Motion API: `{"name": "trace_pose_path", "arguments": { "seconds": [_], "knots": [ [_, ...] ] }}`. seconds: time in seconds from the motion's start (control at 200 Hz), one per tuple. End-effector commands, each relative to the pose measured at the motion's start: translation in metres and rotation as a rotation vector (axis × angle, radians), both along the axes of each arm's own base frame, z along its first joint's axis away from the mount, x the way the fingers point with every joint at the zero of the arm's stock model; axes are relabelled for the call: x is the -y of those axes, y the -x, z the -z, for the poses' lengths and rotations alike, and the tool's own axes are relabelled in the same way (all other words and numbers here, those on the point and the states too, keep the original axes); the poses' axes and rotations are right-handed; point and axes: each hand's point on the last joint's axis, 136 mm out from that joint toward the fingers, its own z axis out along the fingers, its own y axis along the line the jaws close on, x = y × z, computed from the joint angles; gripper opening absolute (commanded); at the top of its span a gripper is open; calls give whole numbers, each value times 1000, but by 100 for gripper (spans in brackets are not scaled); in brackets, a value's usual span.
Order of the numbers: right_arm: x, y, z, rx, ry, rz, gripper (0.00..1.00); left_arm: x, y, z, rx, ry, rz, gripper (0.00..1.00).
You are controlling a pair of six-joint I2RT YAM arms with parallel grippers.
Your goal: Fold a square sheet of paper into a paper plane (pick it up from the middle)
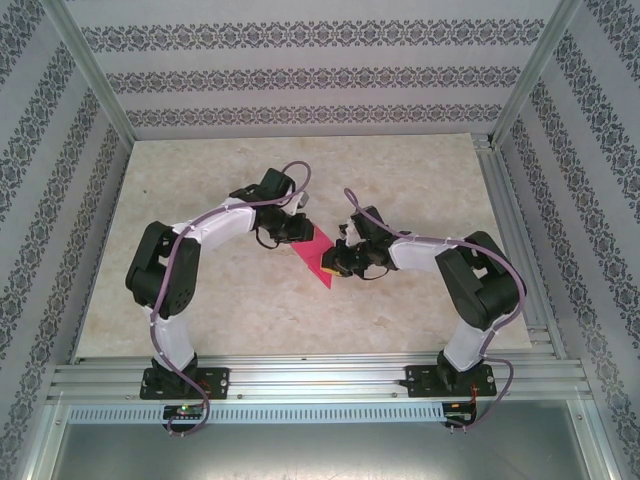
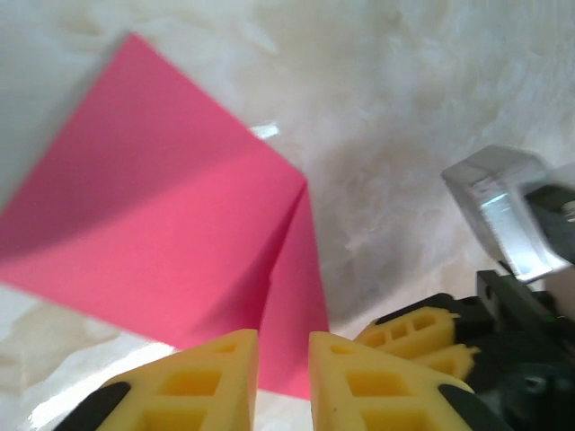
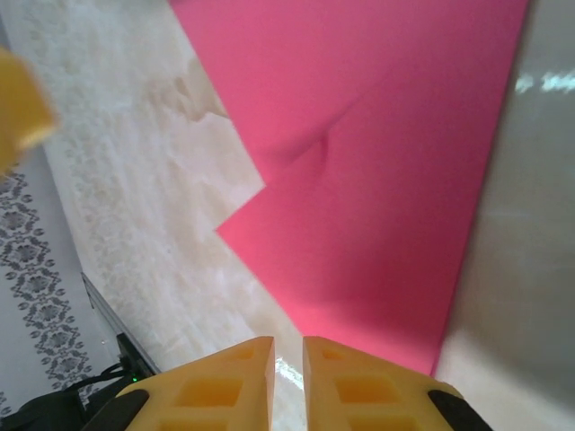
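Observation:
The pink sheet of paper (image 1: 318, 256) lies partly folded on the marble tabletop between my two grippers. In the left wrist view the sheet (image 2: 171, 224) shows a crease with a narrow flap to its right. My left gripper (image 2: 284, 334) hovers at its far end, jaws a little apart, pink paper showing through the gap and nothing pinched. In the right wrist view the sheet (image 3: 386, 162) has a stepped folded edge and a small dent. My right gripper (image 3: 288, 339) stands at its near corner, jaws a slit apart over bare table. Seen from above, the left gripper (image 1: 300, 229) is at the sheet's upper left and the right gripper (image 1: 336, 264) at its lower right.
The marble tabletop (image 1: 420, 180) stretches around the sheet, bounded by aluminium rails (image 1: 320, 375) in front and patterned walls on three sides. The right gripper's yellow fingers (image 2: 418, 328) sit close beside my left one.

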Motion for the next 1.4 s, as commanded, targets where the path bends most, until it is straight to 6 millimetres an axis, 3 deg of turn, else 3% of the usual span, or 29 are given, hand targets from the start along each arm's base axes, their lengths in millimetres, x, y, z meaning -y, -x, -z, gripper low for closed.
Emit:
{"name": "trace_pose_path", "arguments": {
  "seconds": [0.0,0.155,0.255,0.51,0.614,0.944,1.184,1.254,1.394],
  "knots": [
    [-7,0,15,-15,17,-13,16,-24,-18,-13,49,11,-129,21],
    [-2,8,38,-48,55,-14,16,-39,-21,-18,60,43,-191,19],
    [-4,10,38,-60,51,-31,17,-41,-22,-20,62,45,-195,19],
    [-14,-8,-17,51,-36,-22,18,-28,-20,-24,44,125,-160,19],
    [-12,-9,-25,68,-37,-19,18,-27,-20,-22,38,131,-159,19],
    [-14,14,14,-23,8,-45,17,-24,-19,-18,23,144,-155,18],
    [-4,23,47,-71,81,-50,17,-22,-20,-18,13,157,-158,18],
    [-8,19,38,-52,56,-51,18,-22,-21,-17,12,155,-161,18],
    [-18,-1,-22,74,-59,-35,25,-22,-20,-14,3,157,-162,19]
  ]
}}
